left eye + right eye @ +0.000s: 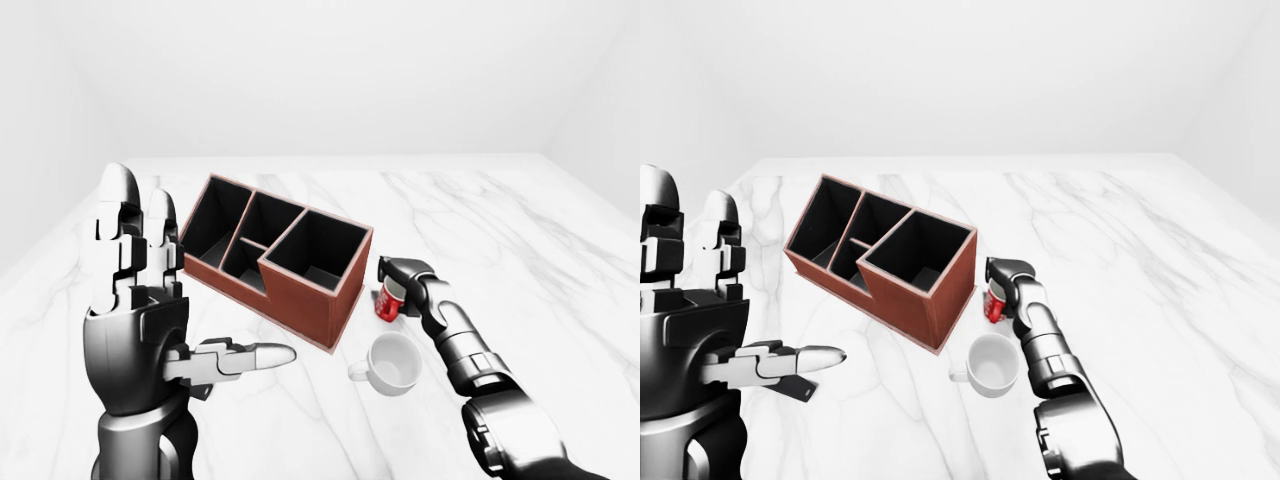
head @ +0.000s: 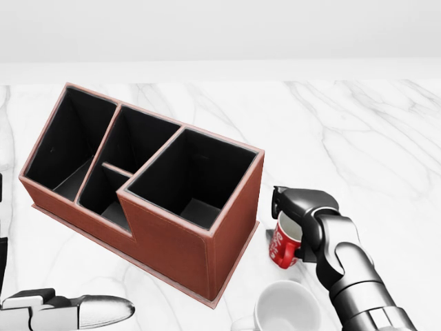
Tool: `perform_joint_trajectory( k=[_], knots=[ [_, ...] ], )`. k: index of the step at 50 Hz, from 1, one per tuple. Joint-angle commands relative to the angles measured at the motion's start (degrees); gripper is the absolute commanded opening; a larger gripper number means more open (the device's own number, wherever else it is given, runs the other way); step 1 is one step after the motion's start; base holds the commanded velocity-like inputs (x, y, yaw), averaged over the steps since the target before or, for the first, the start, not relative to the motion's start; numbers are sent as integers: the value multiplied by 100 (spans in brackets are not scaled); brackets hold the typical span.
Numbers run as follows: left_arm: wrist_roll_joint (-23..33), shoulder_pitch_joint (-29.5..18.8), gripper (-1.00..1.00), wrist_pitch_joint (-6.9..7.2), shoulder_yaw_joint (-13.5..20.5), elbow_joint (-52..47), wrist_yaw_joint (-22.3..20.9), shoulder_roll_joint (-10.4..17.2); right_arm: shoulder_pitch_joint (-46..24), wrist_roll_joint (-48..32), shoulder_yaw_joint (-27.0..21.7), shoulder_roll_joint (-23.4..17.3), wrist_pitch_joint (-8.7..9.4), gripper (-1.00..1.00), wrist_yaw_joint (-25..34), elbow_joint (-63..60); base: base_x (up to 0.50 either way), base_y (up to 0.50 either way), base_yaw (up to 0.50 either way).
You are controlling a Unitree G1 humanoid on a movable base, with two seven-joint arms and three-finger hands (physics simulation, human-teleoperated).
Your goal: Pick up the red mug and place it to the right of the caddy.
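The red mug with white lettering stands just right of the brown caddy, tilted slightly, on the white marble table. My right hand is shut on the mug, its black fingers wrapped over the rim and far side. The caddy has several black compartments and sits left of centre in the head view. My left hand is raised open at the left of the left-eye view, fingers upright and thumb pointing right, well away from the caddy and holding nothing.
A white mug lies just below the red mug, at the bottom edge of the head view, close to my right forearm. The marble table stretches to the right and top, ending at a white wall.
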Motion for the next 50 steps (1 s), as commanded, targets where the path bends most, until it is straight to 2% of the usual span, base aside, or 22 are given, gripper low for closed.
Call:
perform_joint_trajectory(
  k=[1, 19, 20, 21, 22, 23, 24, 37, 42, 50],
  knots=[
    [-9, -144, 100, 0, -26, 563, 70, -12, -107, -95, 151, 62, 0, -100, -222, 623, 0, 0, 0],
    [-24, -149, 100, 0, -14, 481, 71, -12, -157, -19, 190, 81, 0, -100, -469, 1043, 0, 0, 0],
    [-25, -144, 100, 0, -15, 484, 70, -13, -177, -13, 185, 76, 0, -93, -482, 1073, 0, 0, 0],
    [-28, -147, 100, 0, -11, 475, 67, -11, -212, 2, 177, 73, 0, -55, -515, 1115, 0, 0, 0],
    [-36, -127, 100, 0, -9, 498, 59, -13, -220, 1, 179, 63, 0, 20, -523, 1114, 0, 0, 0],
    [-36, -138, 100, 0, -11, 476, 58, -11, -203, 0, 185, 60, 0, 82, -499, 1091, 0, 0, 0],
    [-33, -140, 100, 0, -13, 474, 60, -11, -195, -1, 186, 58, 0, 100, -506, 1086, 0, 0, 1],
    [-37, -140, 100, 0, -17, 460, 55, -11, -39, -63, 157, -26, 0, 100, -386, 822, 0, 0, 0],
    [-44, -158, 100, 0, -9, 424, 59, -15, 206, -152, 151, -82, 0, 100, -157, 366, 0, 0, 0],
    [34, -77, 100, 0, -179, 463, 100, 1, 206, -181, 22, -185, 0, 100, 25, 131, 0, 0, 0]
  ],
)
